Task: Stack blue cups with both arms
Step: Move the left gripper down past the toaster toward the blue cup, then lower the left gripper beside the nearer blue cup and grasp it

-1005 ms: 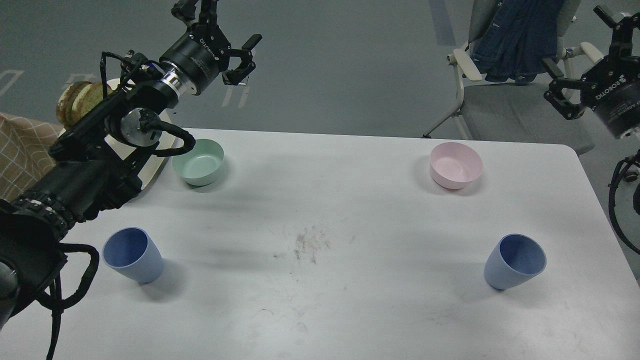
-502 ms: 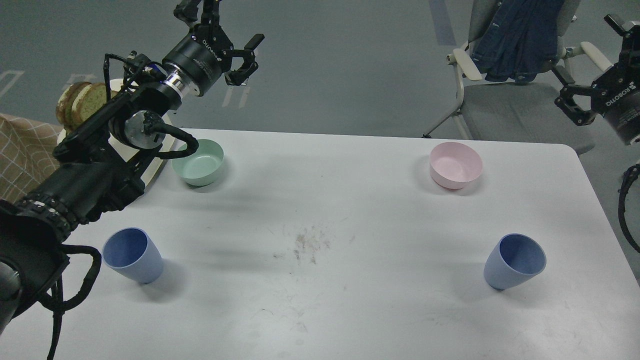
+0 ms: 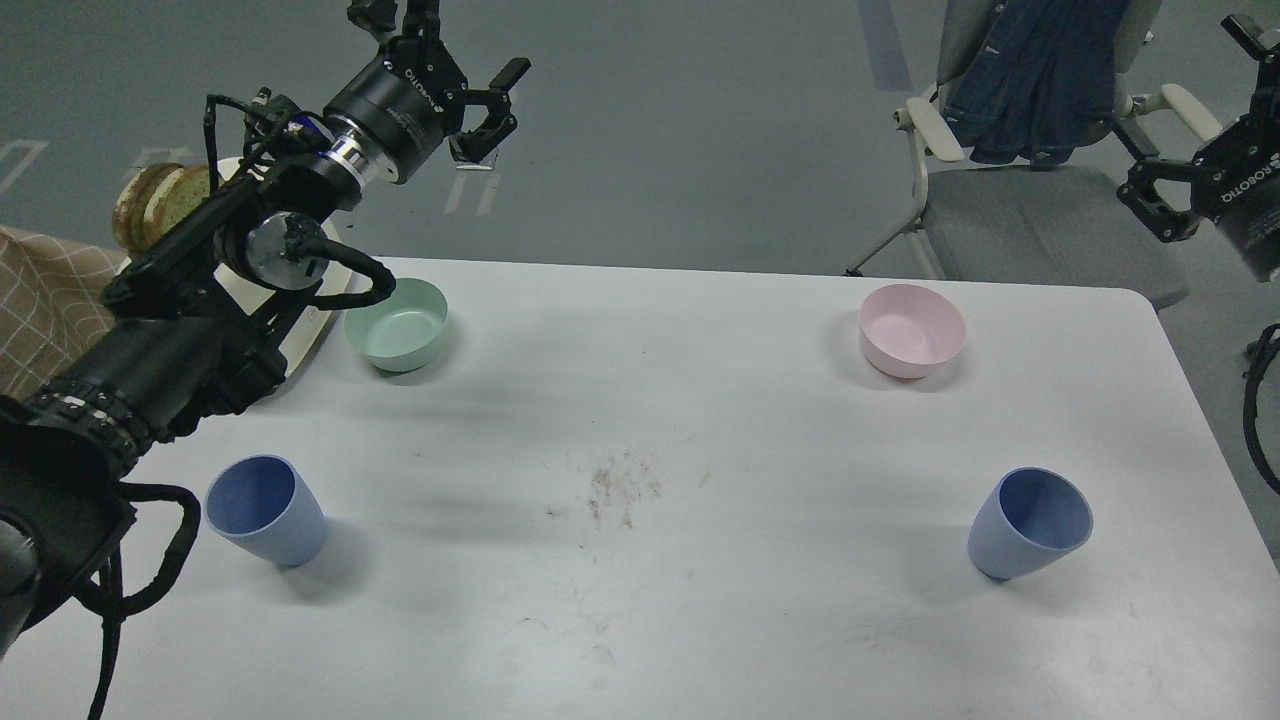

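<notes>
Two blue cups are standing upright on the white surface point(image 3: 640, 420), each with its open mouth showing an empty inside. The left blue cup point(image 3: 266, 510) is sitting at the near left of the smudged patch point(image 3: 622, 488) in the middle of the surface, and the right blue cup point(image 3: 1030, 524) is sitting at the near right of that patch, well apart from its twin. Neither cup is touching anything but the surface.

Beyond the patch to the left, a mint-green bowl point(image 3: 398, 325) is resting empty; beyond it to the right, a pink bowl point(image 3: 911, 330) is resting empty too.

The left gripper point(image 3: 470, 85) is hanging high, past the far edge and beyond the green bowl, its jaws spread wide around nothing. The right gripper point(image 3: 1195, 120) is hovering off the far right of the surface, above a grey chair point(image 3: 1020, 215) draped with a denim jacket point(image 3: 1040, 75); its jaws are splayed apart and holding nothing.
</notes>
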Tool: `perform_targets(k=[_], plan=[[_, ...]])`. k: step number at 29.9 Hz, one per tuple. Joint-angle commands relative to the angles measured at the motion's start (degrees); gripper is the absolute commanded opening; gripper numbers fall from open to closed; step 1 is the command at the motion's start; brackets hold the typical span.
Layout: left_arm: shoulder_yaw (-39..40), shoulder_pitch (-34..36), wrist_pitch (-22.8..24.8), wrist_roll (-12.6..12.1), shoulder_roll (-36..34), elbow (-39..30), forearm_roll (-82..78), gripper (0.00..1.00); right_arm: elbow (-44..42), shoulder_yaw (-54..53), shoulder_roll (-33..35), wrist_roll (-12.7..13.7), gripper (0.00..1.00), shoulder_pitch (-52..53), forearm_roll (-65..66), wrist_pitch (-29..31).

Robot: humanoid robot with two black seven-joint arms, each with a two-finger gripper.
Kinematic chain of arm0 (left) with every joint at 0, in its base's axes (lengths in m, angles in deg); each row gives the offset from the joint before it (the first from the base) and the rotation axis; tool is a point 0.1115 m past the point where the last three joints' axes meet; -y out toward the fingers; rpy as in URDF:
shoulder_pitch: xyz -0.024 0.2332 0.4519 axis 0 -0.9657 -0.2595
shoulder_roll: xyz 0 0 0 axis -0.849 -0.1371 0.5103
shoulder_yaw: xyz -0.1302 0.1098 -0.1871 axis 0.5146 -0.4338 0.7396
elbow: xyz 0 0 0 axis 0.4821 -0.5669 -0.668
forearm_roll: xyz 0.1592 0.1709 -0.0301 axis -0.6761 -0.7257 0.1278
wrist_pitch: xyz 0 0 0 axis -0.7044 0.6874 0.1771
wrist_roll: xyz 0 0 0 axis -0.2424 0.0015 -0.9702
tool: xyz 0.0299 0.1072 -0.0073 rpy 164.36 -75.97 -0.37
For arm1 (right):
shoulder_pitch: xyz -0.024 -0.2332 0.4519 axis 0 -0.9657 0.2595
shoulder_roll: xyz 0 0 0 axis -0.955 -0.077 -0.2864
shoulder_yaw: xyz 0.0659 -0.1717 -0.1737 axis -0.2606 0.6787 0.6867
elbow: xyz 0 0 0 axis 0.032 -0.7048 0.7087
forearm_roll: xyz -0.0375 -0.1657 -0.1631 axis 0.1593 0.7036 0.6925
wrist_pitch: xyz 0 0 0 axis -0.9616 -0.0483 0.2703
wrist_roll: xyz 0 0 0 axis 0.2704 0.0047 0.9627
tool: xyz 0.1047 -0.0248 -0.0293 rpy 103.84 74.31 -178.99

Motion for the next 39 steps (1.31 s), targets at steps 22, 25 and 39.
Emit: perform_targets(k=[22,25,39], plan=[[-0.88,-0.75,0.00,-0.35,-15.28,-21.19,-29.41,0.97,-0.38,0.09,-0.03,-0.10,1.00,-0.36,0.04,0.00],[-0.97,-1.19,0.00,-0.35,-19.79,-26.76,-34.81,0.97,-0.46,0.09,-0.03,-0.10,1.00,-0.45,0.04,0.00],[-1.49,-17.27,0.00,8.87,-49.85,-54.62,-71.55,0.96,-0.29,0.09,-0.65,-0.10,1.00,-1.07,0.04,0.00]])
